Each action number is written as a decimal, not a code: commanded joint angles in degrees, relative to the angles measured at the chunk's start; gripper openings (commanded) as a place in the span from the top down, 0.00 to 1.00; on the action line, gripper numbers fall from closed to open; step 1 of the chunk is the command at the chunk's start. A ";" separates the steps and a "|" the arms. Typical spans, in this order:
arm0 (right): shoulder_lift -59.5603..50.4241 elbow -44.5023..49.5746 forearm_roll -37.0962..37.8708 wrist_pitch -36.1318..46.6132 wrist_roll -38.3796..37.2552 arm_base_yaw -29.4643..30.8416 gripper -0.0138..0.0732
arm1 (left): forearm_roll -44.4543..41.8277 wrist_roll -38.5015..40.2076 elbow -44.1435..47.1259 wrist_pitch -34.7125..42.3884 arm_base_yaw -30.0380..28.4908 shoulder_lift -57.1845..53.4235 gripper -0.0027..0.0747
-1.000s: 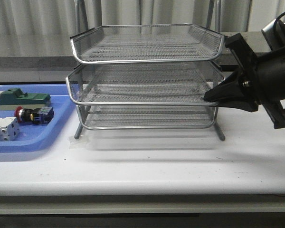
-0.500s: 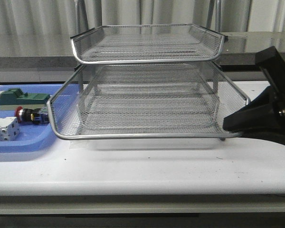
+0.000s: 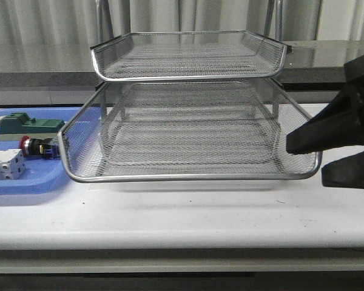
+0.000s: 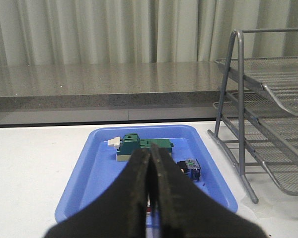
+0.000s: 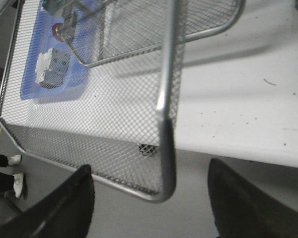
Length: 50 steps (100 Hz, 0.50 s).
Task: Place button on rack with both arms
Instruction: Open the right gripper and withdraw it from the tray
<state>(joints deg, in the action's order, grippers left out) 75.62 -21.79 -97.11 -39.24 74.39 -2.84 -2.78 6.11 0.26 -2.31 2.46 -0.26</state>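
The button (image 3: 36,147), with a red head and blue rear block, lies in the blue tray (image 3: 24,185) left of the rack (image 3: 188,54). It also shows in the left wrist view (image 4: 189,168) and through the mesh in the right wrist view (image 5: 56,30). The rack's middle tier (image 3: 188,177) is slid out forward. My right gripper (image 3: 306,161) is open, its fingers either side of that tier's front right corner (image 5: 165,191) without touching it. My left gripper (image 4: 150,152) is shut and empty in front of the blue tray (image 4: 89,188); it is out of the front view.
In the blue tray lie a green-and-cream block (image 3: 27,125) and a white terminal block (image 3: 3,165). The pulled-out tier overhangs the blue tray's right end and reaches past the table's front edge (image 5: 238,144). A grey ledge and curtains stand behind.
The rack's middle tier has slid forward out of the rack with my right gripper. The right gripper has since opened and let go of the tier's corner.
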 commanded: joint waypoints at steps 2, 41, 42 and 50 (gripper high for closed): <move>-4.24 -0.79 3.67 -3.53 -1.58 0.06 0.27 | 0.28 0.48 1.91 5.04 0.01 -1.64 0.99; -19.23 -5.59 42.59 -1.82 -33.13 0.06 0.32 | 0.28 0.48 1.91 5.04 0.01 -1.64 0.99; -19.50 -6.07 44.39 -1.83 -33.88 0.06 0.32 | 0.28 0.48 1.91 5.04 0.01 -1.64 0.99; -22.69 -8.84 54.04 -2.92 -42.39 0.06 0.32 | 0.28 0.48 1.91 5.04 0.01 -1.64 0.99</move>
<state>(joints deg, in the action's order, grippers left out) 56.32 -26.56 -51.82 -40.85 40.94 -2.84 -2.78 6.11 0.26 -2.31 2.46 -0.26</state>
